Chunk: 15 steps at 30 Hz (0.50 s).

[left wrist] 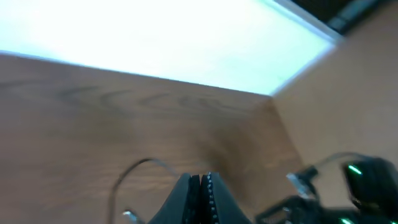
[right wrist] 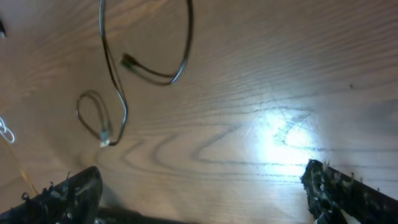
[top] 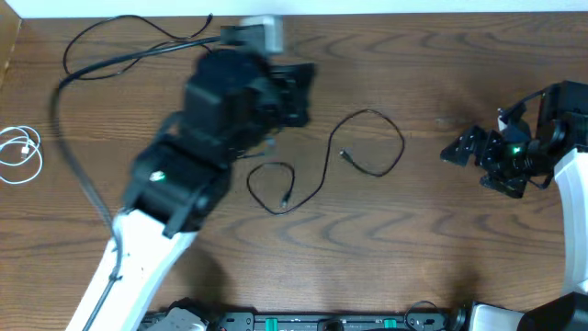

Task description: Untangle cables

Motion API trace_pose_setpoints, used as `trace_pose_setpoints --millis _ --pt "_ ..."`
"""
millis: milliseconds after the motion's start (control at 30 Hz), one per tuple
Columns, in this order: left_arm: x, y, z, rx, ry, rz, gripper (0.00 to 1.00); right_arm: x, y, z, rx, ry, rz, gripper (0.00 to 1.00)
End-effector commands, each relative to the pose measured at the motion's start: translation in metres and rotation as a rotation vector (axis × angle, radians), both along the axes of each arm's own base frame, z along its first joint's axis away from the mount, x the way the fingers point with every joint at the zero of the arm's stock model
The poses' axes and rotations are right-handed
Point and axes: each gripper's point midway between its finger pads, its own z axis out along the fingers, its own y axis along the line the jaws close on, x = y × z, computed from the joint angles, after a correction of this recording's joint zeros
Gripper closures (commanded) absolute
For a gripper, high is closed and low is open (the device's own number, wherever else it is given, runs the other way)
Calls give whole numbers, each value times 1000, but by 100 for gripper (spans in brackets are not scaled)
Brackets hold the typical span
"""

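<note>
A thin black cable (top: 323, 170) lies loose in the middle of the table, with a wide loop on the right and a small loop on the left. It also shows in the right wrist view (right wrist: 118, 93) and partly in the left wrist view (left wrist: 134, 168). A second thin black cable (top: 101, 37) curves at the back left. A white cable (top: 20, 152) is coiled at the far left edge. My left gripper (top: 299, 92), blurred, is over the back middle; its jaws (left wrist: 200, 186) are shut with nothing seen between them. My right gripper (top: 457, 147) is open and empty (right wrist: 205, 193), right of the middle cable.
A thicker black wire (top: 69, 161) runs along the left arm from the back left. A blurred grey object (top: 262, 35) is part of the left arm's wrist. The white wall borders the back. The right arm (left wrist: 364, 180) shows in the left wrist view.
</note>
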Motion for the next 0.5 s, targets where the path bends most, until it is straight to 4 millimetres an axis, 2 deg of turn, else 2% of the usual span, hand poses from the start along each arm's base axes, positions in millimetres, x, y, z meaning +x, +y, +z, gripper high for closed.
trace_pose_setpoints --millis 0,100,133,200,267,367,433,467 --pt "9 47 -6 12 48 150 93 2 8 2 8 -21 41 1" --pt "7 75 -25 72 116 205 92 4 10 3 9 -22 36 1" --pt "6 78 -31 97 135 206 92 5 11 3 10 -25 35 1" --pt "2 79 -46 152 178 174 93 8 12 4 13 -29 19 1" --pt "-2 66 -59 189 209 76 92 12 14 4 15 -37 8 1" --pt "-9 45 -83 214 284 -45 61 16 16 5 18 -49 -4 1" --pt "-9 36 -102 237 349 -72 52 18 18 6 20 -50 -8 1" --pt "-7 29 -119 262 398 -96 50 18 20 6 20 -53 -2 1"
